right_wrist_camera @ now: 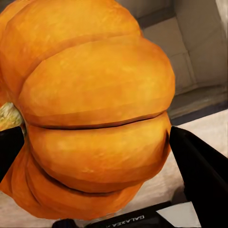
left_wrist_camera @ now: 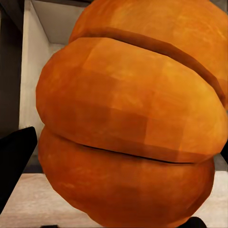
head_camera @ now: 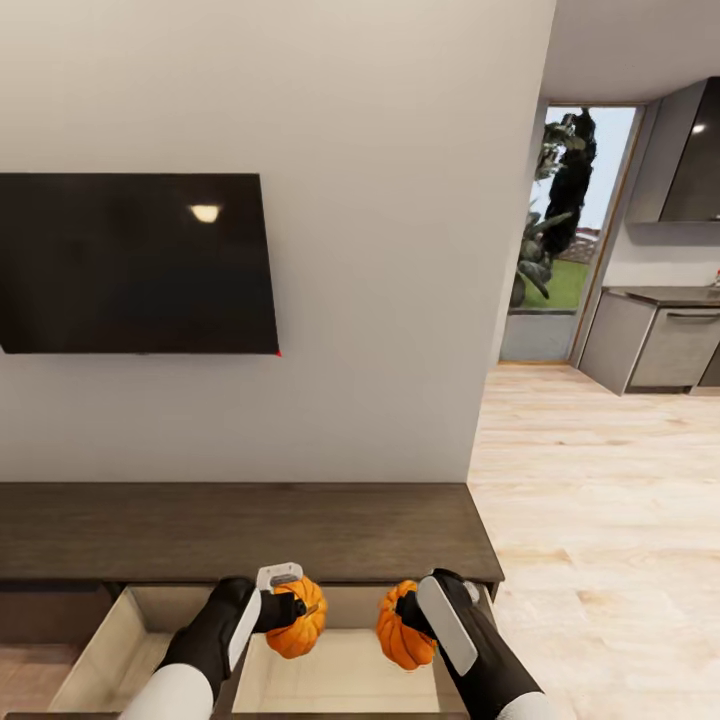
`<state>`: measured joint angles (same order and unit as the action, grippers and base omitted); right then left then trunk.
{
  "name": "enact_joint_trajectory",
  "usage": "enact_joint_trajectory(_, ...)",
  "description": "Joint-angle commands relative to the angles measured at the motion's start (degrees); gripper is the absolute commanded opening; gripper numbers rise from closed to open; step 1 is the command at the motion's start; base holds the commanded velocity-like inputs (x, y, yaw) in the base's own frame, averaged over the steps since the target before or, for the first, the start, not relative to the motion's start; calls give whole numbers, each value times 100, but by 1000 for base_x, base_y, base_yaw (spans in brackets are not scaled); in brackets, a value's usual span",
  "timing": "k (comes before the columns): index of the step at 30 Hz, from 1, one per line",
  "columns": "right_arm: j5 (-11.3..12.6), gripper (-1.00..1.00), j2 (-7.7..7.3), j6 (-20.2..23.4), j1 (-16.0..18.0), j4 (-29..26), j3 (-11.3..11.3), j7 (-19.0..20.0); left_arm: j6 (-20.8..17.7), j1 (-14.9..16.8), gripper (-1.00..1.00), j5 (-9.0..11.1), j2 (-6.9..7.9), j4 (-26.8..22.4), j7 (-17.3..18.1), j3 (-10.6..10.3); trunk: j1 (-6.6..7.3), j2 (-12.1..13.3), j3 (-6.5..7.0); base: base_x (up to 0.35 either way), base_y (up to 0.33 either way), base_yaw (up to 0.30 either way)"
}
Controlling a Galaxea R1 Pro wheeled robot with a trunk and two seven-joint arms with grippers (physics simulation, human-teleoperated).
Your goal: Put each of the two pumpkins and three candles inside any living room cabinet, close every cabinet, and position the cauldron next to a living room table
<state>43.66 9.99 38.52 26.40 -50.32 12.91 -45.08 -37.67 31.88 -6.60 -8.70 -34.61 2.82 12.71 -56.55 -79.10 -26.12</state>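
The wall-mounted television (head_camera: 138,262) hangs above the cabinet (head_camera: 240,530), which stands against the wall with its drawer (head_camera: 100,645) pulled open at the front edge. The left gripper (head_camera: 290,608) is clamped on the left pumpkin (head_camera: 300,620); the right gripper (head_camera: 408,612) is clamped on the right pumpkin (head_camera: 400,632). Both pumpkins hang above the open drawer, near each other but apart.

Home living room: wall-mounted television (head_camera: 135,262), low wooden cabinet (head_camera: 240,530), kitchen units (head_camera: 660,345) beyond.

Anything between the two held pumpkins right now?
No. In the head view only the open drawer's pale floor shows between the left pumpkin and the right pumpkin.
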Motion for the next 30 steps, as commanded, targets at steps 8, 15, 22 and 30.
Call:
enact_joint_trajectory(8,-270,-100,1,-616,357,967,1,7,383,2,-100,-25,-86,198,-191,-10,-176,-323,-144,0,0,0)
enact_joint_trajectory(15,-290,-100,1,-694,391,1129,28,12,659,2,-100,-20,-130,405,-519,-22,-330,-604,-270,0,0,0)
enact_joint_trajectory(22,-303,-100,1,-1083,420,1350,319,48,812,2,-100,-20,-130,554,-554,-31,-484,-884,-395,0,0,0)
enact_joint_trajectory(30,-301,-100,1,-1391,496,1444,692,102,1032,2,-100,-17,-130,569,-865,-31,-659,-1205,-539,0,0,0)
